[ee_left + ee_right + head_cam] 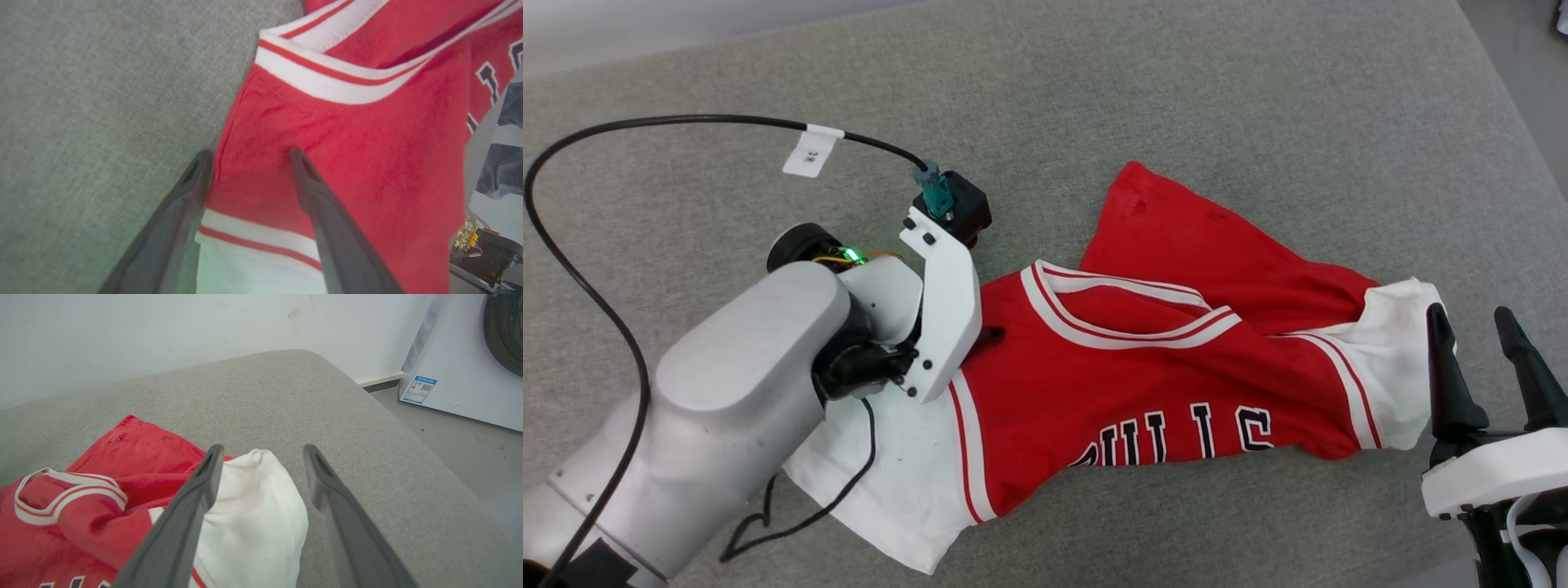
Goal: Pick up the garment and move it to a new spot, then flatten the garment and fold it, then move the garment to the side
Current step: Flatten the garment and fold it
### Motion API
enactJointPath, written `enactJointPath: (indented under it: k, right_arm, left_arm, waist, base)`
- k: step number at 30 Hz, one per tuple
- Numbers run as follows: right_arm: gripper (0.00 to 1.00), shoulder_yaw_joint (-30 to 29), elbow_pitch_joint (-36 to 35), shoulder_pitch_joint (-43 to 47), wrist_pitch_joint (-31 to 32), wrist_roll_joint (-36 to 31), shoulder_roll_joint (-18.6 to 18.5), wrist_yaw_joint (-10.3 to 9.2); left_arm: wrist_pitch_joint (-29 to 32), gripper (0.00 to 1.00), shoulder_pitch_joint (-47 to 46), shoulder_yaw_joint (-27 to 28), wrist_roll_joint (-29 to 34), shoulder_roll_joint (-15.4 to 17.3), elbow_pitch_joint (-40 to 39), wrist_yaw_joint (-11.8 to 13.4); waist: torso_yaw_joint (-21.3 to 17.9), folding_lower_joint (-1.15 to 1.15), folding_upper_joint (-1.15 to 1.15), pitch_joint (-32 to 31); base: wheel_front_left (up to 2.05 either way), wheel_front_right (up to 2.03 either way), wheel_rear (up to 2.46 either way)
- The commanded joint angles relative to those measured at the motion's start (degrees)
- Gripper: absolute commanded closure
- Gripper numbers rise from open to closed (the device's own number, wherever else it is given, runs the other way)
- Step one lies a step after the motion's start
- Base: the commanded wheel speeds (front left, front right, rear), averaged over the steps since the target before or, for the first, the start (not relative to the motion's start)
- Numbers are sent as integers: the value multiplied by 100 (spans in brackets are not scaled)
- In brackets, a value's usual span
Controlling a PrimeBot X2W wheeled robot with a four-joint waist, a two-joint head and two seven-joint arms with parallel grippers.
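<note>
A red Bulls jersey (1160, 359) lies rumpled across the middle of a grey upholstered surface (1176, 98). Its striped neckline faces up and its lower part is tucked under, so that only part of the black lettering shows along the near edge. One white sleeve (890, 482) spreads out beneath the robot's pale left forearm, and the other (1396, 367) is bunched at the jersey's opposite end.

In the left wrist view, the left gripper (250, 155) is down at the jersey's shoulder with its fingers spread wide and the red cloth between them. One fingertip (203, 160) sits over the grey fabric just beside the red edge, and the other (297, 157) is on the red cloth above the striped armhole trim.

The right gripper (1472, 317) stands just beside the bunched sleeve, its two dark fingers also wide apart and empty. In the right wrist view the sleeve lies beyond and partly between them.

A black cable (686, 121) carrying a white tag (810, 153) loops over the surface to the left wrist. A white appliance (457, 375) with a blue label stands on the floor past the surface's end.
</note>
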Motion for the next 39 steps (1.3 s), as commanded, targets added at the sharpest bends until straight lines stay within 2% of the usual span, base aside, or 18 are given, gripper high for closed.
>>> enactJointPath:
  k: [1, 5, 6, 7, 8, 11, 18, 19, 20, 24, 30, 35, 39]
  right_arm:
    - [0, 19, 39, -58, -54, 45, 23, -4]
    - [0, 33, 137, -91, -129, 77, 23, -4]
    - [0, 31, 152, -100, -152, 75, 23, -4]
    - [0, 26, 170, -108, -164, 69, 23, -4]
    - [0, 19, 189, -115, -166, 63, 24, -4]
    - [0, -10, 251, -136, -170, 21, 23, -4]
    - [0, 1, 338, -158, -72, -85, 22, -4]
    - [0, 6, 347, -163, -49, -107, 21, -4]
    - [0, 19, 375, -141, 14, -150, 21, -4]
    - [0, -12, 406, -37, 85, -190, 21, -4]
    - [0, -56, 380, 110, 141, -212, 20, -4]
    - [0, -146, 326, 238, 186, -216, 20, -4]
    - [0, -204, 330, 357, 244, -229, 19, -4]
  left_arm:
    - [0, 0, 18, -110, -22, 75, 126, 2]
    - [22, 0, 61, -359, -81, 221, 316, 7]
    - [64, 9, 85, -413, -146, 244, 323, 6]
    - [82, 77, 115, -454, -230, 252, 314, 6]
    - [79, 100, 121, -498, -306, 256, 280, 5]
    - [-274, 100, -18, -487, -345, 239, 189, 1]
    - [-1699, 100, -551, -113, -158, 140, 434, 1]
    - [-1916, 100, -638, -80, -84, 122, 486, 1]
    - [-2578, 100, -943, 46, 123, 11, 659, 0]
    - [-3452, 100, -1379, 229, 473, -197, 890, 21]
    - [-4815, 100, -1863, 396, 1080, -466, 1041, 187]
    - [-5298, 100, -1429, 57, 1445, -408, 859, 156]
    - [-5310, 100, -370, -431, 1459, -181, 309, 173]
  waist:
    - [-44, 0, 0, 51]
    - [-60, 0, 0, 94]
    - [-58, 0, 0, 98]
    - [-50, 0, 0, 101]
    - [-39, 0, 0, 99]
    - [26, 0, 0, 43]
    - [206, 0, 0, -370]
    - [229, 0, 0, -439]
    - [295, 0, 0, -654]
    - [417, 0, 0, -894]
    - [702, 0, 0, -1110]
    - [1079, 0, 0, -1258]
    - [1407, 0, 0, -1381]
  base:
    - [0, 0, 0]
    - [0, 0, 0]
    - [0, 0, 0]
    - [0, 0, 0]
    - [0, 0, 0]
    - [0, 0, 0]
    - [0, 0, 0]
    - [0, 0, 0]
    - [0, 0, 0]
    - [0, 0, 0]
    - [0, 0, 0]
    - [0, 0, 0]
    - [0, 0, 0]
